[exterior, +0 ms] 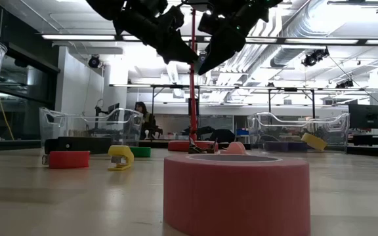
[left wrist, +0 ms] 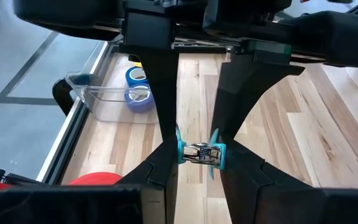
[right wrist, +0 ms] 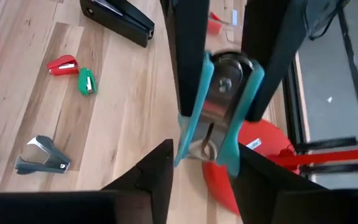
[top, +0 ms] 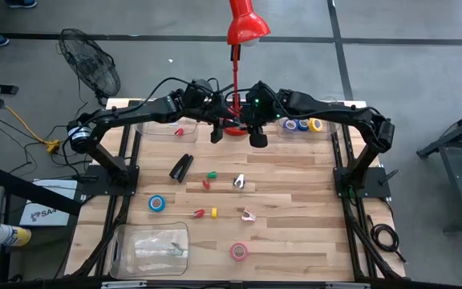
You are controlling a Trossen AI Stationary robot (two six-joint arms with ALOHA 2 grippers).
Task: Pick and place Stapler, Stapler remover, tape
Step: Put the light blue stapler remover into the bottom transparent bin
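A teal staple remover point(right wrist: 219, 102) hangs in the air between both grippers, above the red lamp's base point(right wrist: 263, 146) at the table's far middle. My left gripper point(left wrist: 197, 152) and my right gripper point(right wrist: 205, 152) slant down toward each other in the low view, meeting tip to tip. The black stapler point(top: 181, 167) lies flat on the table left of centre. A blue tape roll point(top: 157, 203) and a pink one point(exterior: 236, 193) lie flat toward the near side. More rolls point(top: 303, 124) sit in the far right bin. My left gripper pinches the staple remover by its two teal handles point(right wrist: 197, 81), one finger on each. The remover lies along the fingers, lifted clear, with its metal claw end point(right wrist: 205, 144) sticking out past them. My right gripper has its fingertips point(left wrist: 174, 140) against both sides of the remover's claw end point(left wrist: 199, 152), slanting down from the table's right. The other fingers crowd the spot, so how far it reaches between the fingers is hidden.
The lamp pole point(exterior: 193, 78) rises right beside both grippers. Small tools lie mid-table: a grey staple remover, a red mini stapler, a green one point(right wrist: 87, 81). Clear bins stand at the far left point(top: 160, 128) and near left point(top: 151, 245).
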